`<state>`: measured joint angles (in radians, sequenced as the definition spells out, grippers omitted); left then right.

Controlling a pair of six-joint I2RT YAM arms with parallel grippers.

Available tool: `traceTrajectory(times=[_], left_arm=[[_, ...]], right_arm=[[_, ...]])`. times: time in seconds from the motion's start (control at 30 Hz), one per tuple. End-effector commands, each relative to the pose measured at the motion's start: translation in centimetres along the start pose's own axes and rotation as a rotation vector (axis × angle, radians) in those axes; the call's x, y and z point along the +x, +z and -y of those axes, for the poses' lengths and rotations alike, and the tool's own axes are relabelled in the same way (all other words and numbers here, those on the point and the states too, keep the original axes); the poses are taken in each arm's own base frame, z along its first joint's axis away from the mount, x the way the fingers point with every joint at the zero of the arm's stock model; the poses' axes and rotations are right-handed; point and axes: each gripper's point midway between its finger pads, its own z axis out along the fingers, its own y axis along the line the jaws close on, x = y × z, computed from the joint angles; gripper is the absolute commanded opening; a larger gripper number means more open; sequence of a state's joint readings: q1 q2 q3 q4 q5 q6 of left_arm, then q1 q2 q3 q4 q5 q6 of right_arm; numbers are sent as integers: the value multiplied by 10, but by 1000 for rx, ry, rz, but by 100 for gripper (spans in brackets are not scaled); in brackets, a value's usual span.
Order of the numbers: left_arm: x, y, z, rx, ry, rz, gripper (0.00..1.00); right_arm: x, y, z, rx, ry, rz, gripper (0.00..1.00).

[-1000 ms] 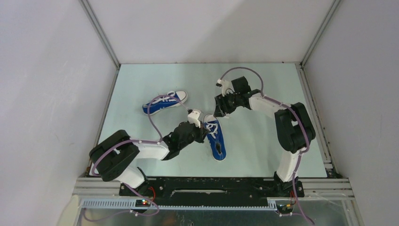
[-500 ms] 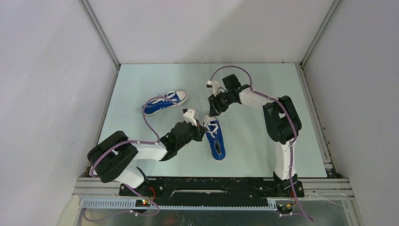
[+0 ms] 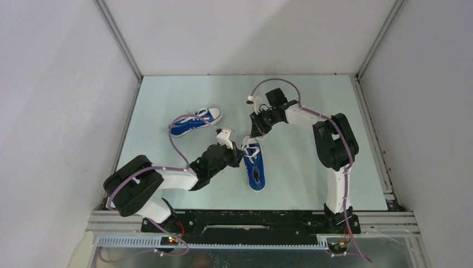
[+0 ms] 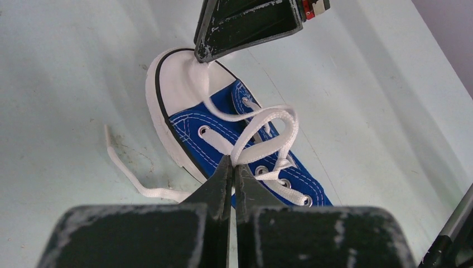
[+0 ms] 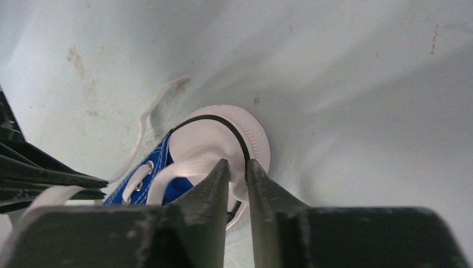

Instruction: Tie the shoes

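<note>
One blue shoe (image 3: 255, 167) lies mid-table, white toe cap pointing away from the arm bases. It also shows in the left wrist view (image 4: 234, 137) and the right wrist view (image 5: 220, 137). My left gripper (image 3: 239, 151) (image 4: 233, 163) is shut on a loop of its white lace (image 4: 268, 120) over the eyelets. My right gripper (image 3: 257, 130) (image 5: 237, 166) hangs over the toe cap, its jaws nearly together with a strand of white lace (image 5: 184, 167) pinched between them. The second blue shoe (image 3: 196, 121) lies apart at the far left.
A loose lace end (image 4: 129, 174) trails on the table left of the held shoe. The right gripper's fingers (image 4: 248, 25) hang close above the toe in the left wrist view. Grey walls and metal rails (image 3: 120, 50) enclose the table.
The right arm has edged left and down over the shoe's toe. The left gripper and the shoe have shifted slightly left, the lace still held.
</note>
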<state>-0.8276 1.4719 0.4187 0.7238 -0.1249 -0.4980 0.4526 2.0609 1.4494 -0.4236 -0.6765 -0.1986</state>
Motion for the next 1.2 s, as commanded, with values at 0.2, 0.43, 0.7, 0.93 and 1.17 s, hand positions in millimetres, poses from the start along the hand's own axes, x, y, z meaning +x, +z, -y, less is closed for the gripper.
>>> traceTrajectory(times=[0.2,0.43,0.7,0.93,1.17], left_arm=[[-11,5,-1,-6,20,22,0],[-13,10,8,31,63,-2,0],[-10,21,34,121,223,-94,0],[-6,27,44,135,306,-153,0],[-5,30,35,80,295,-158,0]], right_arm=[[-22,-26,-6,66,6,81,2],[-28,-58,-27,119,42,126,1],[-24,-83,-57,146,147,120,0],[-26,-96,-81,152,154,125,0],[-24,-115,-104,160,154,125,0]])
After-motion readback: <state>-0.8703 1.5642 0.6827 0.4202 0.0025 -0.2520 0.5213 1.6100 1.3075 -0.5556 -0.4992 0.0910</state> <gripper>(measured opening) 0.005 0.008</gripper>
